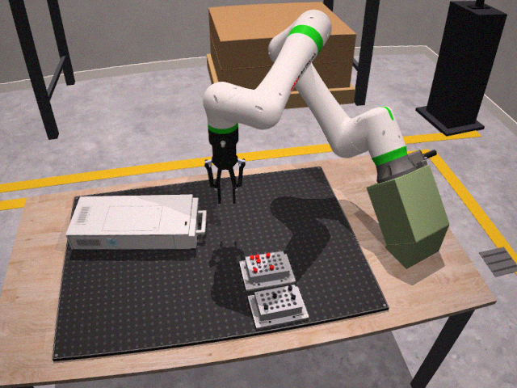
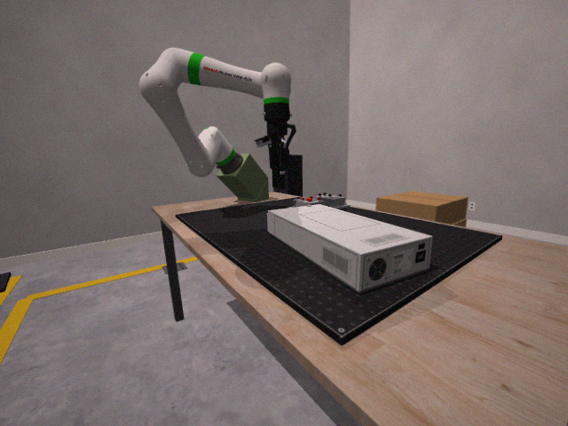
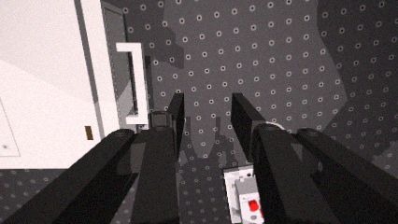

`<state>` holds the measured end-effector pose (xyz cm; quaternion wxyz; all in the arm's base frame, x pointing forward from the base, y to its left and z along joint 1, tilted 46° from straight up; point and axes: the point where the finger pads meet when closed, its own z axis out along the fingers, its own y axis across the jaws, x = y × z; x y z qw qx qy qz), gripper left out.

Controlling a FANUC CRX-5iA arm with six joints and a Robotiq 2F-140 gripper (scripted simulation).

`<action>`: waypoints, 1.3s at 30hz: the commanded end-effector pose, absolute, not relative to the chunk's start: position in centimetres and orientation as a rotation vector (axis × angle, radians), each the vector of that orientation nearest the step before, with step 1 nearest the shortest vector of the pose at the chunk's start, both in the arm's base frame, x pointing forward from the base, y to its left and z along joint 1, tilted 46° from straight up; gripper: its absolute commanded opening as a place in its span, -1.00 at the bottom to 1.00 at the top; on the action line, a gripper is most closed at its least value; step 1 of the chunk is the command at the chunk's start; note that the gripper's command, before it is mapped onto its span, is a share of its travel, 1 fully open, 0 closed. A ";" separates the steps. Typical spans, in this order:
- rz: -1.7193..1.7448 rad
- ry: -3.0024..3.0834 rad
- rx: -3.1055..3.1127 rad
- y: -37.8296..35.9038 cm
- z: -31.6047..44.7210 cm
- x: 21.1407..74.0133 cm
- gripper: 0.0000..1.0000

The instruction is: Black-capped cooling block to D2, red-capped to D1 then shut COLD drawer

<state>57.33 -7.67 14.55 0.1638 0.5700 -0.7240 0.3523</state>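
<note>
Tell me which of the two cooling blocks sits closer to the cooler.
The red-capped block: it sits on the slot nearer the cooler, while the black-capped block lies just beyond it, farther from the drawer handle.

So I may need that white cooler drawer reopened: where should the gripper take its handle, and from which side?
Grip the horizontal bar of the white bracket-shaped handle on the white cooler's end face, coming from above with one finger on each side. The bar stands off the face, leaving a gap. The black gripper hangs open, empty, just beyond it.
</note>
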 end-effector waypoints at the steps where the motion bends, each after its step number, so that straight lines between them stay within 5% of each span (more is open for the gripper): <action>1: 1.007 -2.065 1.627 -6.9 14.6 55.8 -0.30; 18: 1.007 -2.065 1.627 -4.8 14.5 50.4 -0.30; 39: 1.007 -2.065 1.627 -4.8 14.5 50.4 -0.30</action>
